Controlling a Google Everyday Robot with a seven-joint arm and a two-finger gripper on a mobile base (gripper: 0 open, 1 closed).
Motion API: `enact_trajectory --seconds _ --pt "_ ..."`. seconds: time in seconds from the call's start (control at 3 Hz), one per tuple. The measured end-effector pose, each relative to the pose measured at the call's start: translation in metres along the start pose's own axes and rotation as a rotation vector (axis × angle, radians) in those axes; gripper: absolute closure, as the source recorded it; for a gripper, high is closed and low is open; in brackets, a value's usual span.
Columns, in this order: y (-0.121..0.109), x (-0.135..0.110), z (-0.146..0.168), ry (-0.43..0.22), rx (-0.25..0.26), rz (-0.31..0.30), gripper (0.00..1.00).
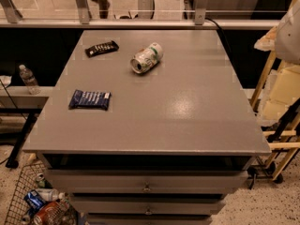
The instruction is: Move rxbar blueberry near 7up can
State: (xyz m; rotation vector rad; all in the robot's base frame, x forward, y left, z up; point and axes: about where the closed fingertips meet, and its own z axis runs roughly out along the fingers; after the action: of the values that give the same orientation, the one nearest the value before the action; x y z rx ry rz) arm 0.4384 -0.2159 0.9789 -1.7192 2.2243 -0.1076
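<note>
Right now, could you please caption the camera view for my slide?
On a grey table, rxbar blueberry lies apart from tipped 7up can; hand partly in view.

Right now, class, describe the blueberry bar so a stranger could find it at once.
On the grey table, look to the left edge, nearer the front than the 7up can. There lies the rxbar blueberry, flat and dark blue with pale lettering, unlike the slimmer black bar at the back; the gripper is partly in view.

table [187,107]: rxbar blueberry [90,99] front-left | 7up can [146,57] rear-centre, apparently lying
</note>
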Motion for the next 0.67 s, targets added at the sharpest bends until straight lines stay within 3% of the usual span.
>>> enact_trajectory --seconds 0.33,0.67 --pt "0.000 0.000 0.000 0.000 0.000 0.000 0.00" --pt "0.002 -0.012 0.012 -0.061 0.015 0.055 0.00"
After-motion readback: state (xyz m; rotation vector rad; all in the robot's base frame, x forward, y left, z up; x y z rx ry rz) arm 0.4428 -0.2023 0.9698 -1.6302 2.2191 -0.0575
